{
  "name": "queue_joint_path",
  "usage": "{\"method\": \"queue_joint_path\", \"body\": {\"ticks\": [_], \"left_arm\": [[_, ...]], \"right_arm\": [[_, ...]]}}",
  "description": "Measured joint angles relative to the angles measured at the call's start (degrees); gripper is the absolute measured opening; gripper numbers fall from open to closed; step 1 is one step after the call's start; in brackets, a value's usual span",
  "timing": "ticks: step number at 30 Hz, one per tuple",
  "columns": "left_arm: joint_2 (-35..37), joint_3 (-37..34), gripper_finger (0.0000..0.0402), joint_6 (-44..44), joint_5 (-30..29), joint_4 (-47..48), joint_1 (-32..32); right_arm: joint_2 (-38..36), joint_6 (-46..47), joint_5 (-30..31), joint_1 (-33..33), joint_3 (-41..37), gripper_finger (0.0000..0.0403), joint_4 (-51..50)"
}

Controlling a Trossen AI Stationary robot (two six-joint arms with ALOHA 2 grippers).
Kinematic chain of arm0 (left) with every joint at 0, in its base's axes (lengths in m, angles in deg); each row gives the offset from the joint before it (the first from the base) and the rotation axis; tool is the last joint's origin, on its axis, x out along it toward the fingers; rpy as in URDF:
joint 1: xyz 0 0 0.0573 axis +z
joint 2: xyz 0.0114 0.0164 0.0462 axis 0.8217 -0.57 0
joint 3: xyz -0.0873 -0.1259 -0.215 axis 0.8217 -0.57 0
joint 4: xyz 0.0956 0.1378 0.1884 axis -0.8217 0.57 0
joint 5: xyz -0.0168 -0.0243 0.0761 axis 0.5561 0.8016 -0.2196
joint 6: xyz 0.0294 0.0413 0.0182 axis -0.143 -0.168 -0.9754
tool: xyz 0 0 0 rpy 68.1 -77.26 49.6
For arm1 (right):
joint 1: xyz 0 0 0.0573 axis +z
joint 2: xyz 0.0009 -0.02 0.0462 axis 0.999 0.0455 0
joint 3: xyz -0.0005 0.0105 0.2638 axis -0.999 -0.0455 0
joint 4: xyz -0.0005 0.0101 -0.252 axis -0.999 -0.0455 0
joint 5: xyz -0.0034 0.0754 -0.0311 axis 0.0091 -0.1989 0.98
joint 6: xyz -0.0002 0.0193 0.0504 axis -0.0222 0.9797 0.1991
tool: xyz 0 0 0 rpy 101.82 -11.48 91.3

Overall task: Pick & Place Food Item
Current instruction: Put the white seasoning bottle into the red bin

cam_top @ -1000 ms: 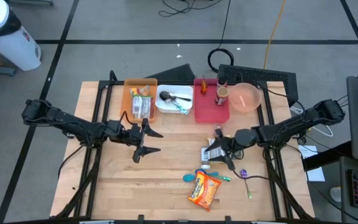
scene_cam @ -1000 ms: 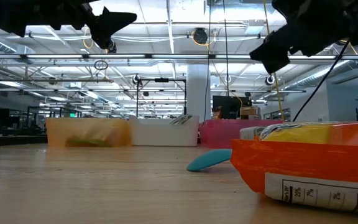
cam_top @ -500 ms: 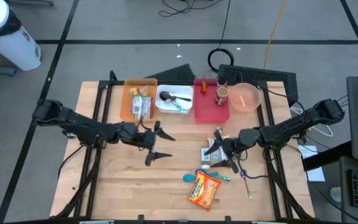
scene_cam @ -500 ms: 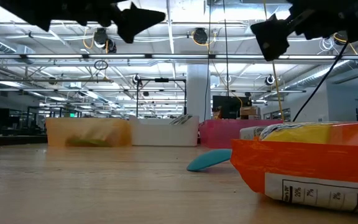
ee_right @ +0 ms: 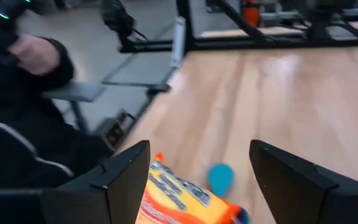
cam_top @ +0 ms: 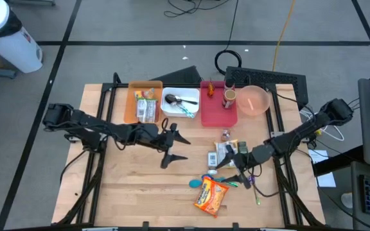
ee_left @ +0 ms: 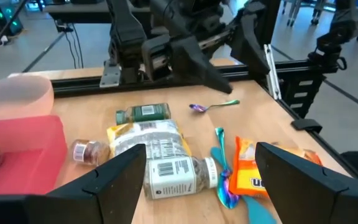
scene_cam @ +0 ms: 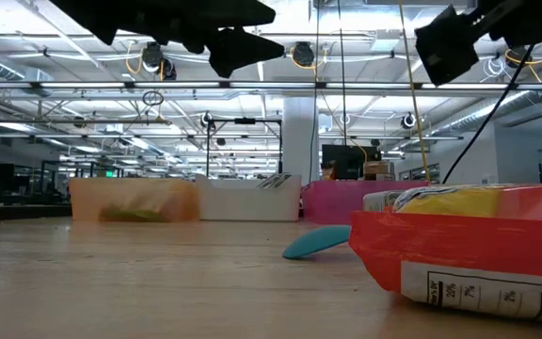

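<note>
Left gripper: left gripper [cam_top: 174, 147] hangs above the bare wood mid-table, fingers spread wide, holding nothing.
Right gripper: right gripper [cam_top: 232, 172] hovers well above the food clutter, jaws apart and empty.
Food item: the orange-and-yellow crinkly snack bag [cam_top: 211, 194] lies flat near the front edge, beside a blue plastic spoon [cam_top: 202, 181].
Destination: likely the orange plastic bin [cam_top: 133, 97] at the back.
Risk: both arms converge on one pile; they could collide, or a finger could snag the spoon with the bag.
</note>
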State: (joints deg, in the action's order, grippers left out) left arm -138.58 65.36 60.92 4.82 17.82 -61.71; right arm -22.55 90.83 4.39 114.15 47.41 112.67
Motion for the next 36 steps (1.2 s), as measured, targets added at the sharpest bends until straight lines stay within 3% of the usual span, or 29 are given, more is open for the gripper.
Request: {"method": "queue_joint_path", "body": {"ticks": [7,16,23,29,36], "left_arm": [[-0.8,0.0,0.0306,0.4,1.9,-0.4,0.1],[-3.4,0.0,0.0305,0.7,2.1,-0.3,0.1],[-3.7,0.0,0.0306,2.6,1.9,0.6,0.1],[-3.7,0.0,0.0306,4.5,1.9,1.8,0.1],[-3.7,0.0,0.0306,5.5,1.8,3.0,0.0]], "right_arm": [[1.9,-0.2,7.4,-0.4,0.0,0.0267,-4.6],[7.6,-6.6,7.8,-4.5,0.9,0.0267,-7.5],[9.9,-12.4,14.4,-4.9,7.7,0.0265,-22.9],[10.9,-9.5,10.2,-4.5,10.2,0.0229,-29.3],[11.0,-8.0,10.3,-4.5,10.2,0.0165,-31.8]]}}
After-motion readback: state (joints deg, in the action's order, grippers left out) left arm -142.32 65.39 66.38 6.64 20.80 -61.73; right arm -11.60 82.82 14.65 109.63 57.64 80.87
